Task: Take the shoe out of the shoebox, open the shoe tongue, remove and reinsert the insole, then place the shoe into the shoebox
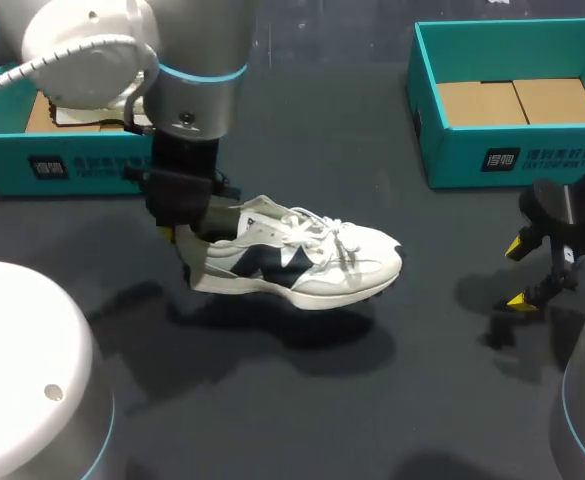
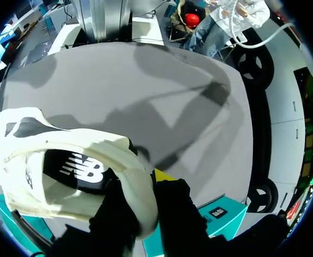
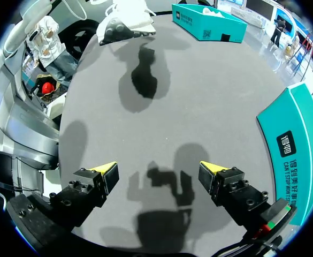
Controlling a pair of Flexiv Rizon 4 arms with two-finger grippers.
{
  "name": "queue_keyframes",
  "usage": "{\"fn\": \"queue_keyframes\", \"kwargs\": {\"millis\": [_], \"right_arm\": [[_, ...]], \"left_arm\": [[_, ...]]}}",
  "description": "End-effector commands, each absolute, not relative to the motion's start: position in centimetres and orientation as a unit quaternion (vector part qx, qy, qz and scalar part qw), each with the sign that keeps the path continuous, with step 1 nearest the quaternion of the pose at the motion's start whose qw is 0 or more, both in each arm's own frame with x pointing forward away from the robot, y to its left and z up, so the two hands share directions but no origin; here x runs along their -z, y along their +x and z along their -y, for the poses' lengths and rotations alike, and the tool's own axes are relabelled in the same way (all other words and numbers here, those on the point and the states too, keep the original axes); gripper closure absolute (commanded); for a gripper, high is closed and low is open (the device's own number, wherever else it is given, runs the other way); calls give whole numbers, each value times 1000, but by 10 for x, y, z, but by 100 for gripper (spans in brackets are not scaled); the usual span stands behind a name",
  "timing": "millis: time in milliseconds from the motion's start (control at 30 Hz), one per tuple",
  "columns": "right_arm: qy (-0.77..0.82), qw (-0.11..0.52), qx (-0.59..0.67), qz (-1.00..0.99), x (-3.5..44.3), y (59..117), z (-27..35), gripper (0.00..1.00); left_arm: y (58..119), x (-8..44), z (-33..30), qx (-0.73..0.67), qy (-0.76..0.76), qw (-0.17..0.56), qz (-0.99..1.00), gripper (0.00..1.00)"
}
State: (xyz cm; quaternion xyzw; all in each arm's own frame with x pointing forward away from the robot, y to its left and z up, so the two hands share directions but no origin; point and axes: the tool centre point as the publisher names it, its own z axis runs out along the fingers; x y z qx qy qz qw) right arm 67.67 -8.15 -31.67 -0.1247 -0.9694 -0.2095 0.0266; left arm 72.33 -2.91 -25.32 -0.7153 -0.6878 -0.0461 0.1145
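Over the dark grey table (image 1: 372, 400), near the left teal cardboard shoebox (image 1: 82, 172), the white-and-navy laced sneaker (image 1: 302, 262) hung clear of the surface, its heel collar clamped by the left gripper (image 1: 184, 240). The right gripper (image 1: 518, 272) hovered spread and empty, well apart. Removal appeared done; the next move likely called for setting the sneaker down and pulling its tongue open.

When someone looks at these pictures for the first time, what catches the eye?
The white and navy shoe stands out, held by its heel in the left gripper above the middle of the dark table. Teal boxes sit behind: the left shoebox and the right shoebox; the right gripper hangs open near the right edge.
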Motion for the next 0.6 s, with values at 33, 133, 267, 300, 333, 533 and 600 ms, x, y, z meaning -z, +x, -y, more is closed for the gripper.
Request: {"fn": "queue_keyframes", "kwargs": {"millis": [33, 133, 267, 300, 333, 533, 600], "right_arm": [[-125, 25, 209, 970, 316, 675, 82, 0], [-125, 25, 209, 970, 316, 675, 82, 0], [-125, 25, 209, 970, 316, 675, 82, 0], [-125, 25, 209, 970, 316, 675, 82, 0], [-125, 25, 209, 970, 316, 675, 82, 0], [-125, 25, 209, 970, 316, 675, 82, 0], [-125, 25, 209, 970, 316, 675, 82, 0]], "left_arm": [[726, 269, 61, 65, -711, 138, 687, 100], [726, 278, 68, 71, -709, 137, 688, 100], [727, 289, 78, 78, -712, 132, 686, 100], [727, 291, 80, 78, -712, 133, 685, 100], [727, 293, 82, 79, -713, 134, 684, 100], [724, 304, 92, 87, -718, 133, 678, 100], [724, 308, 94, 91, -718, 134, 677, 100]]}}
